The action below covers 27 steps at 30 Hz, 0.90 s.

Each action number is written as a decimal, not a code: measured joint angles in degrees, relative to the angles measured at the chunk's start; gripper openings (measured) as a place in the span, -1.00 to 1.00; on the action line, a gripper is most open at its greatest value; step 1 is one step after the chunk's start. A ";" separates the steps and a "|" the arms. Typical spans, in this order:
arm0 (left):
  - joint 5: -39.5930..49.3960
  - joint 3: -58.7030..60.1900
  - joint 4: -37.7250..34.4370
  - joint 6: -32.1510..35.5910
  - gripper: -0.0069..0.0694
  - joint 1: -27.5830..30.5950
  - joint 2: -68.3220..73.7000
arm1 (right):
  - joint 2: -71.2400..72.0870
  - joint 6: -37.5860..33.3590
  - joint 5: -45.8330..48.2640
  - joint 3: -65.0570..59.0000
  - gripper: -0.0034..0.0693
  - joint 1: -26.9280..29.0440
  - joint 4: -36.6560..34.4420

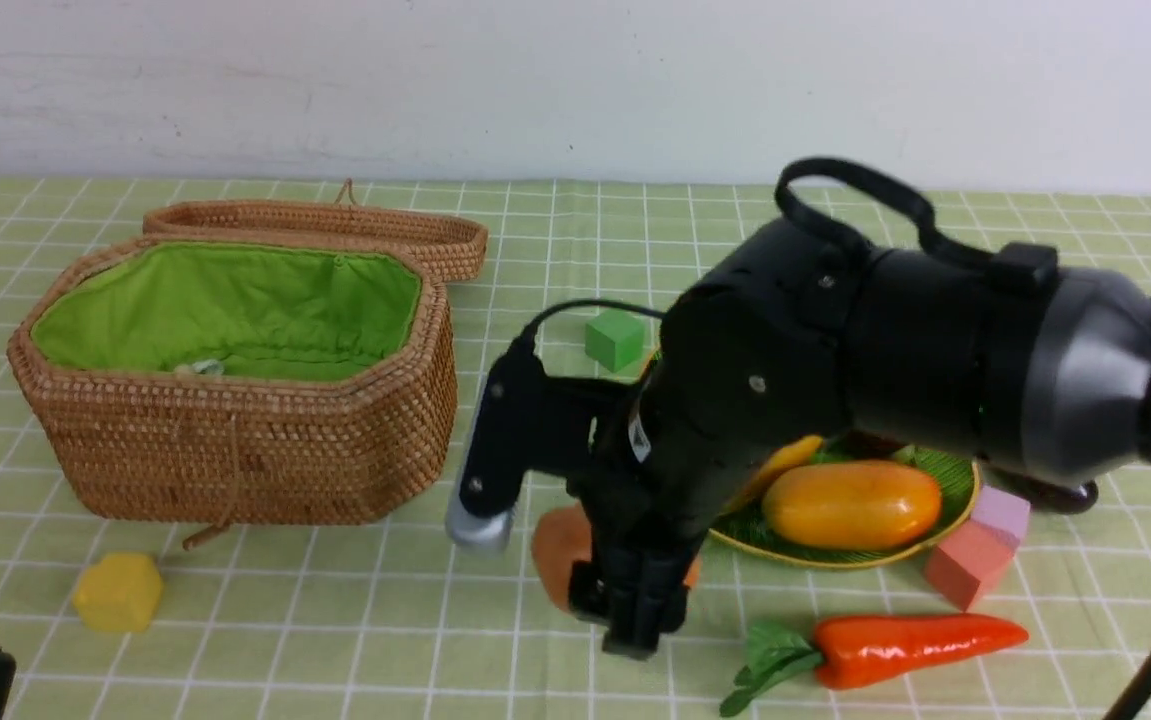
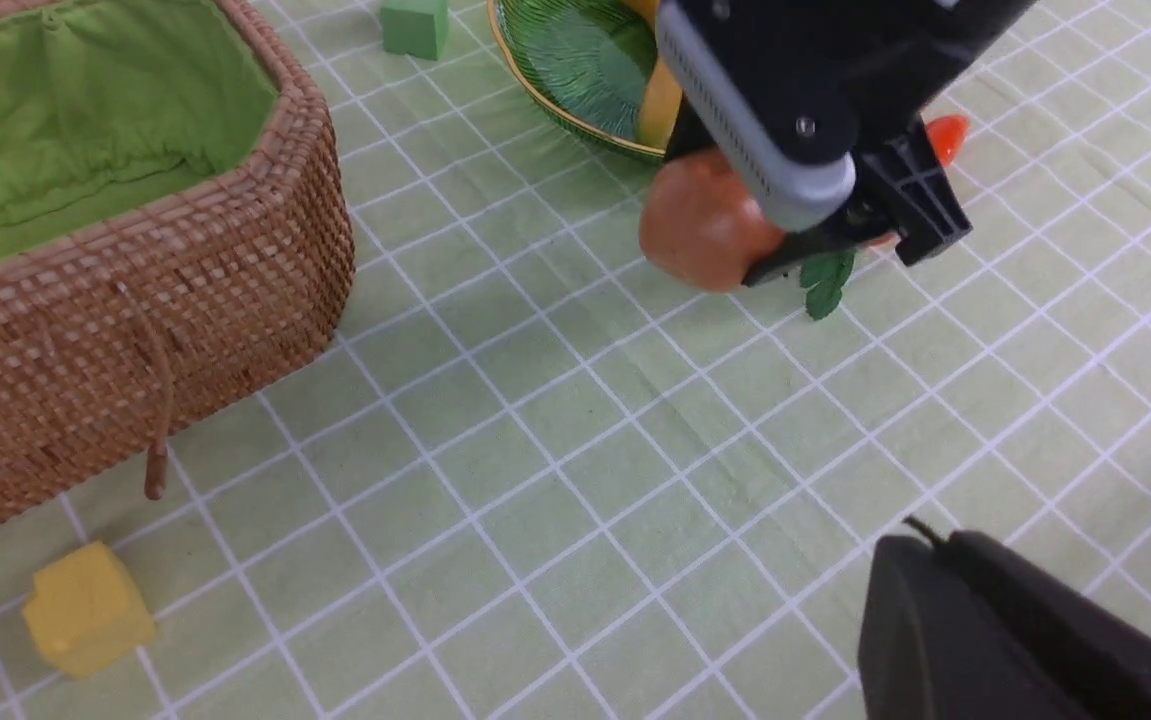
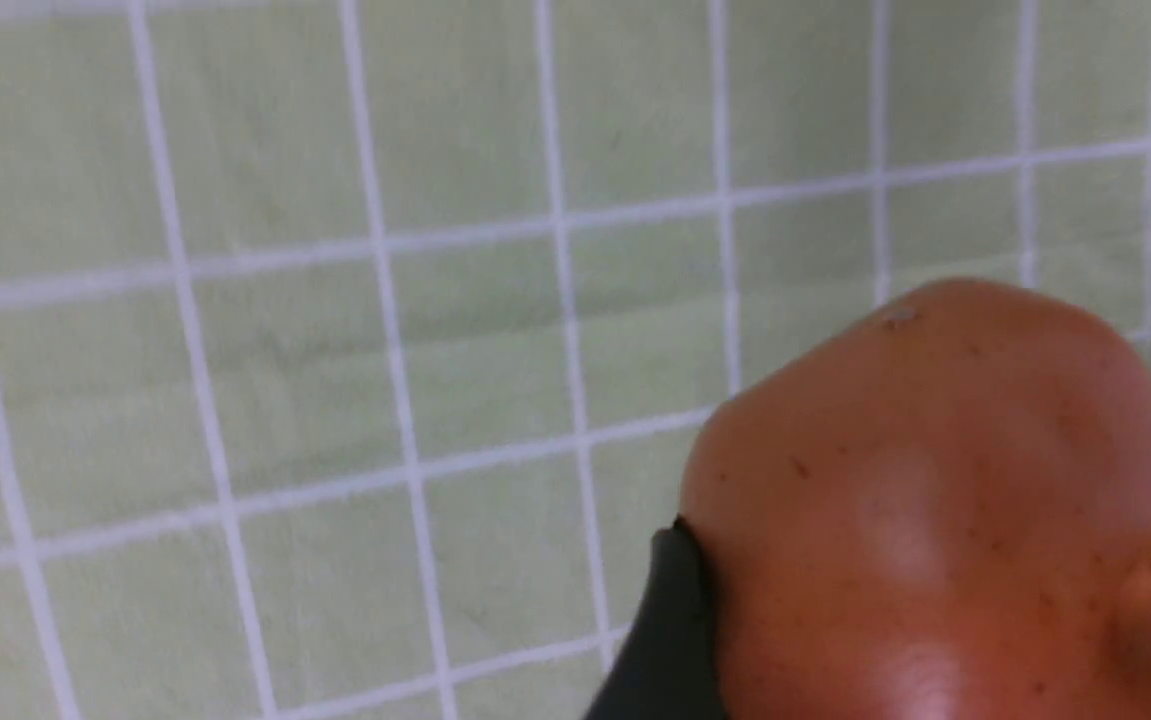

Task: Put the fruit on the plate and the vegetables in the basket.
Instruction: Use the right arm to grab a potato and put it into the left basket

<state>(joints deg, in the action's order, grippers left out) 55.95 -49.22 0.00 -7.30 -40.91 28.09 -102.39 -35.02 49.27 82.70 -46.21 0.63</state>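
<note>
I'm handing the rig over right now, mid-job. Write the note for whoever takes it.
Left gripper: shut, empty, raised at the front left.
Right gripper: holding the potato up off the cloth, jaws wide astride it.
Done: mango and banana are on the plate.
Left: potato, up in the right gripper, and carrot, on the cloth, go into the open basket; no vegetable shows inside. Mangosteen and eggplant not clearly seen; something dark sits behind the right arm.
</note>
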 joint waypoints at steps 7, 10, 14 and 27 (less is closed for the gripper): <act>0.99 0.00 1.28 -1.43 -0.85 0.00 0.00 | 0.00 7.23 -0.85 11.51 0.72 0.06 -8.76; 1.44 0.00 4.90 -5.12 -0.85 0.00 0.00 | -0.69 8.02 -4.24 16.79 0.72 0.06 -12.88; 1.69 0.00 11.00 -11.43 -0.85 0.00 0.00 | -4.12 8.02 -8.44 24.16 0.72 0.06 -17.20; 2.57 0.00 27.53 -27.11 -0.85 0.00 0.00 | -24.11 5.05 -18.67 48.24 0.72 0.12 -29.32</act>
<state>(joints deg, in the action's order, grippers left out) 58.52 -49.22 27.53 -34.41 -40.91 28.09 -126.50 -29.97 30.60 130.94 -46.08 -28.69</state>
